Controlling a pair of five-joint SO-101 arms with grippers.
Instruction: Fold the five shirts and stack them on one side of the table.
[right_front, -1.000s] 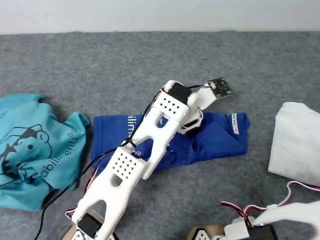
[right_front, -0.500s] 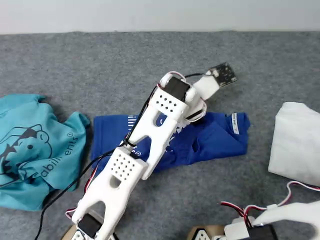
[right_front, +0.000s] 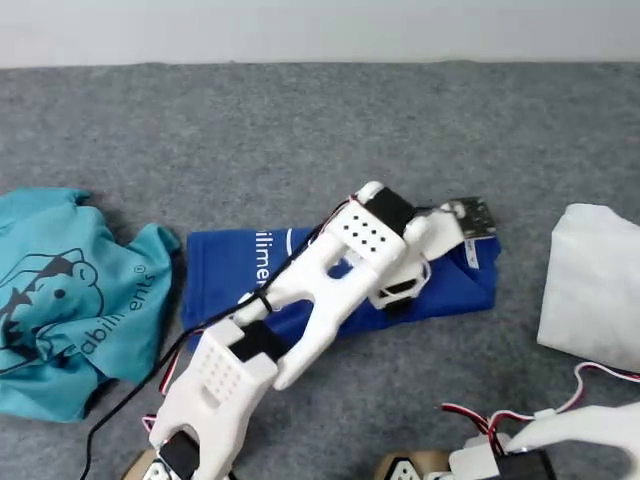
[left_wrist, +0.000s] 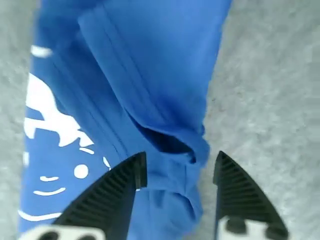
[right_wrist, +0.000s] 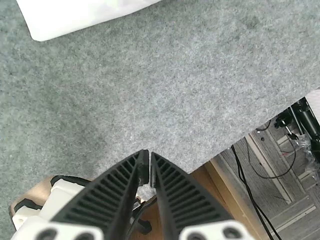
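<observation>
Shirts lie across the grey felt-covered worktop (right_front: 300, 120): a blue cotton shirt with white print (right_front: 225, 275) folded into a long band in the middle, a crumpled teal shirt with a cartoon print (right_front: 70, 290) at the left side, and a folded white garment (right_front: 590, 290) at the right, cut off by the frame. The white left arm (right_front: 330, 270) stretches over the blue shirt and hides much of its middle in the high view. The left wrist view shows what lies under it: the left claw (left_wrist: 181, 165) is partly open, its black ribbed fingers (left_wrist: 115, 190) either side of a bunched fold at the blue shirt's edge. Whether the fingertips touch the cloth is hard to make out. The right claw (right_wrist: 149, 156) is pressed together, pinching nothing, over bare felt near the worktop's edge, with a corner of the white garment beyond it and plank floor (right_wrist: 285, 205) past the edge
</observation>
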